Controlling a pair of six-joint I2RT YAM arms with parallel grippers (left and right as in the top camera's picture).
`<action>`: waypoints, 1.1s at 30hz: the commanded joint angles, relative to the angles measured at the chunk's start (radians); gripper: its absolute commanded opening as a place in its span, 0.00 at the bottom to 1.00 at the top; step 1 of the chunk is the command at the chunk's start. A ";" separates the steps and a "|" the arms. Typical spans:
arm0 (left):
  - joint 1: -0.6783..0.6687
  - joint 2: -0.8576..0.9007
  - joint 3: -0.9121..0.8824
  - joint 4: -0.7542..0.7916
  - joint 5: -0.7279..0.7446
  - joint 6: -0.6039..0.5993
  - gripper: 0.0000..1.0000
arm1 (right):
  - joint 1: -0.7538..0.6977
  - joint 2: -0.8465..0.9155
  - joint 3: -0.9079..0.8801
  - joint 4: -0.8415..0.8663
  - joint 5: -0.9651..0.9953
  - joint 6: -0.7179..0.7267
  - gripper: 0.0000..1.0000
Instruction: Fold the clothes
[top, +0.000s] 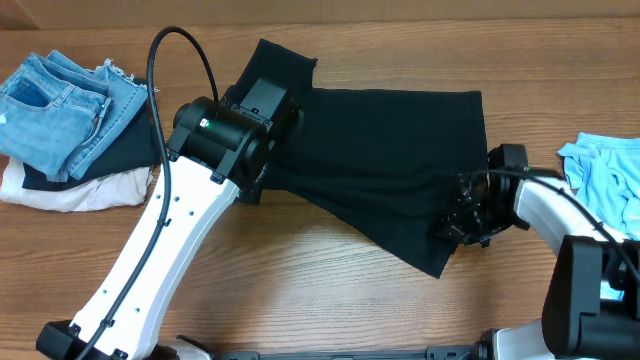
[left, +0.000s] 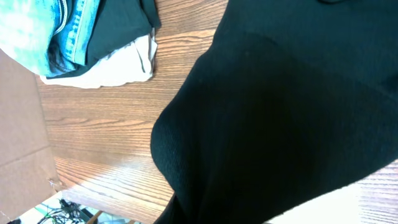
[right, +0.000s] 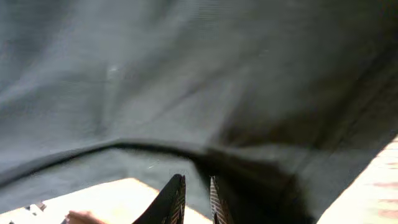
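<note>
**A:** Where is the right gripper (top: 462, 222)?

**B:** At the T-shirt's (top: 390, 150) near right corner, where the hem comes to a point. In the wrist view its fingers (right: 176, 194) are almost together, with only a slit between them. The dark hem dips into that slit, so I judge it about to pinch the cloth.

**A:** And the left gripper (top: 268, 108)?

**B:** Farther back, over the T-shirt's left side by the sleeve. Its own camera shows black fabric bulging close to the lens, so the fingers are hidden. It is clamped fully closed, and the cloth runs taut from it, which suggests the T-shirt is in that grip.

**A:** How should the fold be done?

**B:** The T-shirt's left end is held up off the table (top: 330, 290), its near edge slanting between the two grippers. I'd bring both ends level and hold that edge taut. Then carry it toward the T-shirt's far hem and lay it down square before letting go. If one arm leads, the thin pinch could slip.

**A:** Anything to steer clear of?

**B:** The denim piece (top: 60, 100) and cream garment (top: 70, 190) are off to the T-shirt's left. A pale blue cloth (top: 610, 175) is off to its right.
</note>
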 joint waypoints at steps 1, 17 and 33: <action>0.007 0.000 0.012 -0.002 0.010 0.000 0.04 | 0.000 0.000 -0.134 0.110 0.127 0.113 0.15; 0.006 0.000 -0.101 -0.002 0.157 -0.008 0.26 | -0.103 -0.002 0.173 -0.218 0.823 0.478 0.04; 0.216 0.000 -0.102 0.155 0.264 0.035 0.59 | -0.071 0.127 0.170 0.201 0.143 0.116 0.04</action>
